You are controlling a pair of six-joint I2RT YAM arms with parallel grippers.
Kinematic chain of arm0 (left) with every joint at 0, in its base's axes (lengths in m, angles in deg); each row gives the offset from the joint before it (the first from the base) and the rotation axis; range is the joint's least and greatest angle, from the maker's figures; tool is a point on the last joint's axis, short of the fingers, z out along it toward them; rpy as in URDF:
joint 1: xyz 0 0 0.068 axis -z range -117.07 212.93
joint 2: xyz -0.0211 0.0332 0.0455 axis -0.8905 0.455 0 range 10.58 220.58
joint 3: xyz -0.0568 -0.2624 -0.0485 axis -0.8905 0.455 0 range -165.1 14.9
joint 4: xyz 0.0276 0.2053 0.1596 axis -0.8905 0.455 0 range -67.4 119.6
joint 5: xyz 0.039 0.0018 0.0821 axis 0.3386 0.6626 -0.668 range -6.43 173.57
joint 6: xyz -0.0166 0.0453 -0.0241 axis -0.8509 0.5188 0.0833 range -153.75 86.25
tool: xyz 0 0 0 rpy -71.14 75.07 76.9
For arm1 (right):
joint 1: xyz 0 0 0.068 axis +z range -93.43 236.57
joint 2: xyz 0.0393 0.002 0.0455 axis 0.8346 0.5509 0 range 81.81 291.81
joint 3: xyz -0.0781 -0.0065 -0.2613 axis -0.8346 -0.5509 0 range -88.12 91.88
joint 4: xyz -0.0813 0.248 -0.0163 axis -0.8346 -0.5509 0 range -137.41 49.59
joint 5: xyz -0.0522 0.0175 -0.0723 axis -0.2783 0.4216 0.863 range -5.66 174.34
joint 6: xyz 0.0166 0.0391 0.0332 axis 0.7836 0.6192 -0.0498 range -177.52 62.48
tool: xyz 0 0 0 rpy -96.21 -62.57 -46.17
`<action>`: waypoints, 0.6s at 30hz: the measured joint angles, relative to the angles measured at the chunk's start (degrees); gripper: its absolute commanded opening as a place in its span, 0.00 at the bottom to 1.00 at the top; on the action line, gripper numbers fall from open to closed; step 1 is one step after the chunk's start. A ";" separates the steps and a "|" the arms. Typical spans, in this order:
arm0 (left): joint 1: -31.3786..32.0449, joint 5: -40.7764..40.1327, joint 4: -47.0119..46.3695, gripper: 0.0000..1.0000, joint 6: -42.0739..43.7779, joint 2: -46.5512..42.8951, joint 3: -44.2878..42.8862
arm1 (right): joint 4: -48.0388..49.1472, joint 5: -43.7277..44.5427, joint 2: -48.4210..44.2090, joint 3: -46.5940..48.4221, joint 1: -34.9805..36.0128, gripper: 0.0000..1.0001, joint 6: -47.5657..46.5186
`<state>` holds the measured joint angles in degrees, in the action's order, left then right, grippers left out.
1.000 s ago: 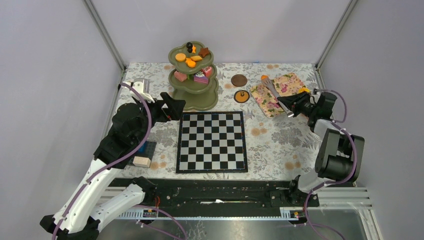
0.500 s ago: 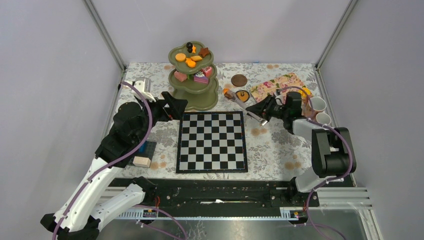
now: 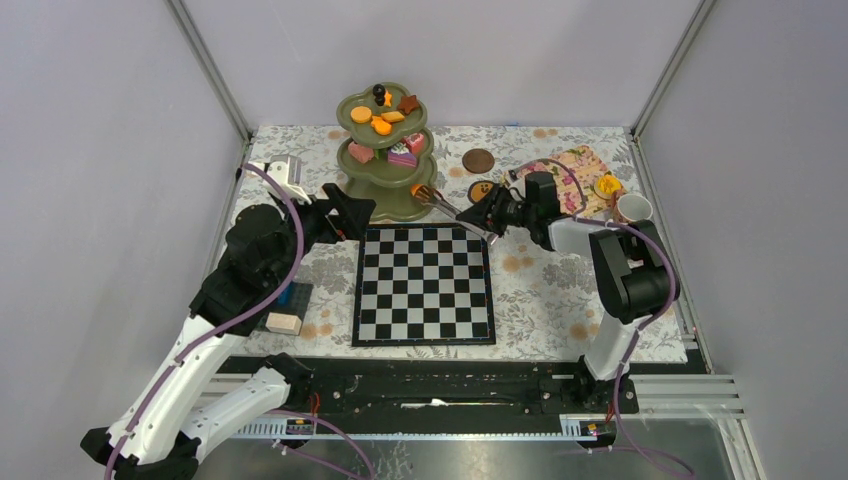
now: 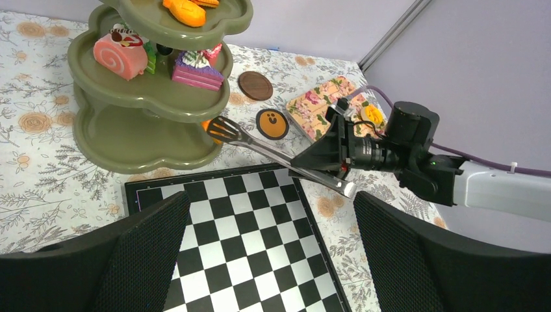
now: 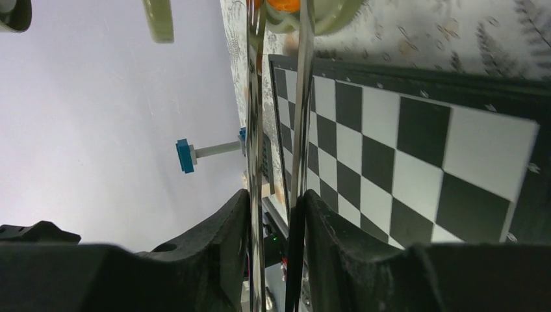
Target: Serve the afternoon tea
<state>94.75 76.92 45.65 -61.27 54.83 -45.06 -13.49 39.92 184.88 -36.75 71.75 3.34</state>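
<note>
From above, my right pincer [image 3: 497,212] grips slim metal tongs [image 3: 455,210] pinching a small orange toy pastry [image 3: 417,187] at the bottom tier of the olive-green three-tier scalloped stand [image 3: 395,207], near the far edge of the counter [image 3: 560,290]. Left wrist: my left pincer [image 4: 269,201] gapes wide, the black-and-white chessboard [image 4: 247,253] showing between its halves. Right wrist: the tongs sit clamped between my fingers [image 5: 214,247].

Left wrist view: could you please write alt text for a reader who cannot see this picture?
The right gripper holds metal tongs, whose tip grips an orange pastry at the edge of the bottom tier of the olive-green stand. A pink roll cake sits on the tier above, and a chessboard lies in front.
</note>
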 measured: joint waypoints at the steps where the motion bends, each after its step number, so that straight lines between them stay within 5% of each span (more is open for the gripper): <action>1: 0.00 0.00 0.02 0.99 0.00 -0.02 0.00 | -0.55 0.42 0.70 1.46 0.63 0.41 -0.48; 12: 0.00 -0.24 0.83 0.99 0.00 -1.03 0.00 | -7.80 6.78 5.90 12.70 3.76 0.43 -6.40; 18: 0.00 -0.24 0.90 0.99 0.00 -1.03 0.00 | -13.62 10.25 7.21 15.34 5.27 0.56 -10.27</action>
<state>94.75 76.68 46.55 -61.27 53.80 -45.06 -27.11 50.17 192.09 -21.41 77.02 -6.93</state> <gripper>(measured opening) 0.990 0.489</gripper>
